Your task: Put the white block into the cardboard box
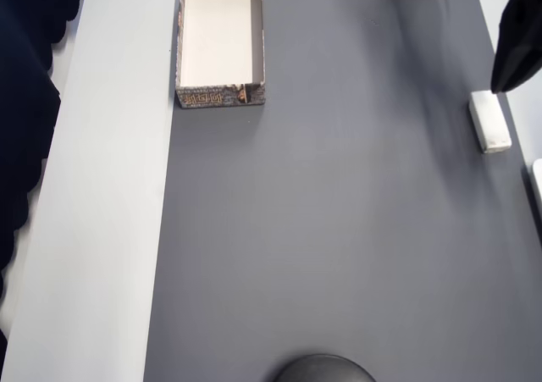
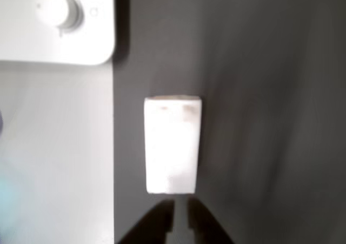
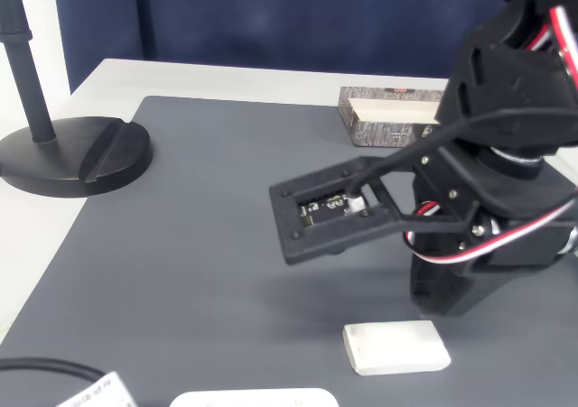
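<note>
The small plain white rectangular block (image 1: 490, 121) lies flat on the dark grey mat (image 1: 339, 229) that covers most of the pale surface (image 1: 110, 229), close to the mat's right edge in the overhead view. The shallow topless cardboard box (image 1: 220, 96), cream inside with mottled brown-grey printed walls, sits at the mat's top left corner in that view, well apart from the block. Nothing lies inside the box.

In the wrist view the block (image 2: 172, 145) rests upright in the picture, just inside the mat's left border, with the dark tips of the gripper (image 2: 181, 219) directly below it. The tips stand close together, only a thin slit between them, and they hold nothing; the blur makes it hard to say whether they touch the block's near end (they seem just short of it). Beyond the block, at the top left, a larger flat white object with a round knob (image 2: 57, 22) lies on the pale surface.

From the fixed view the black arm (image 3: 488, 181) leans out over the mat, its wrist plate above and behind the block (image 3: 396, 347), which sits near the front edge. The box (image 3: 388, 118) stands at the far side, behind the arm. A black round stand base (image 3: 77, 159) sits at the left.
</note>
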